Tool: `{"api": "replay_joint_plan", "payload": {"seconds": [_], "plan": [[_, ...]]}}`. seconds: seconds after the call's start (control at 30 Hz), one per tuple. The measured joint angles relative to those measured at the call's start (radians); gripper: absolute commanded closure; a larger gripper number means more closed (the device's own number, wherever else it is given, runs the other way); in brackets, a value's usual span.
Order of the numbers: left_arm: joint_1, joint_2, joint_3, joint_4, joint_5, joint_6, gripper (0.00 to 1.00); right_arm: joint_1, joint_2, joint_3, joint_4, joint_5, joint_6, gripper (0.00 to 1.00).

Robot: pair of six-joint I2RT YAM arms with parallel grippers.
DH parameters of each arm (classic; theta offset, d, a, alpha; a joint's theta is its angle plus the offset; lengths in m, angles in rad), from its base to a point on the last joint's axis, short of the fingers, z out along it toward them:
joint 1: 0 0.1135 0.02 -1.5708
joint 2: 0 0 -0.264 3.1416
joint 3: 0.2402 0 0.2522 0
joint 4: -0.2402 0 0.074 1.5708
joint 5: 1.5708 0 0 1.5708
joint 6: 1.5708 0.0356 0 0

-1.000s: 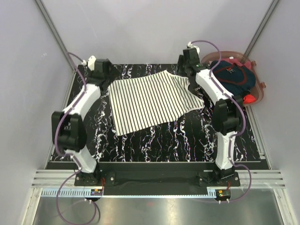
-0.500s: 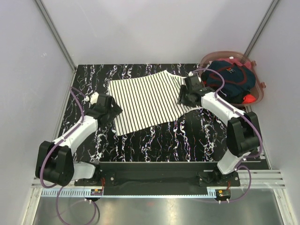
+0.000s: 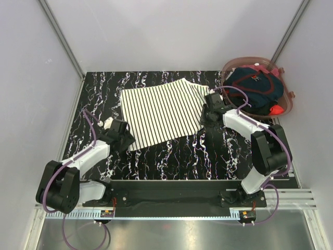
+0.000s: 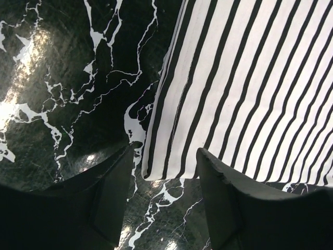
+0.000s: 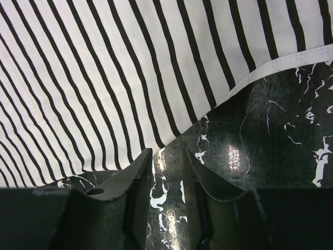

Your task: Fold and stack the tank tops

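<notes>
From above, your striped tank top (image 3: 161,109) lies spread flat on the black marbled worktop (image 3: 177,156), and the navy tank top (image 3: 255,88) sits bunched in the reddish basket (image 3: 287,99) at the far right. Your left hand (image 3: 125,138) is low at the striped top's near-left corner, your right hand (image 3: 209,110) at its right edge. Left wrist: fingers (image 4: 112,192) well apart, straddling that corner, gripping nothing. Right wrist: fingers (image 5: 138,187) only a narrow gap apart, nothing between them, tips just beside the cloth's edge, over bare worktop
</notes>
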Motion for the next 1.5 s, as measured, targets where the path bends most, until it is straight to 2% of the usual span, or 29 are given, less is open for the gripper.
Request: {"api": "replay_joint_plan", "payload": {"seconds": [0.33,0.43,0.47,0.53,0.57,0.63,0.8,0.93,1.2,1.5], "plan": [[-0.005,-0.011,-0.049,0.019,0.013,-0.036,0.46,0.0,0.003,-0.044,0.05,0.002,0.015,0.64],[-0.019,-0.045,-0.08,0.019,0.014,-0.062,0.53,0.0,0.004,-0.05,0.057,0.007,0.017,0.64],[-0.024,-0.053,-0.087,0.02,0.014,-0.068,0.63,0.0,0.004,-0.051,0.057,0.012,0.018,0.64],[-0.034,-0.053,-0.091,0.021,0.018,-0.079,0.75,0.0,0.005,-0.05,0.056,0.034,0.021,0.61],[-0.04,-0.049,-0.091,0.025,0.023,-0.083,0.88,0.0,0.006,-0.051,0.056,0.049,0.025,0.6],[-0.05,-0.043,-0.093,0.034,0.029,-0.092,1.0,0.0,0.009,-0.051,0.055,0.084,0.033,0.6],[-0.056,-0.055,-0.123,0.077,0.038,-0.105,1.0,0.0,0.01,-0.052,0.053,0.142,0.047,0.6],[-0.039,-0.108,-0.124,0.033,0.017,-0.11,1.0,0.0,0.01,-0.056,0.052,0.165,0.052,0.59],[0.213,-0.298,-0.173,-0.006,0.01,-0.096,1.0,0.0,0.044,-0.054,0.043,0.187,0.063,0.63],[0.233,-0.249,-0.173,-0.003,0.013,-0.066,1.0,0.0,0.103,-0.03,0.004,0.23,0.085,0.66]]}}
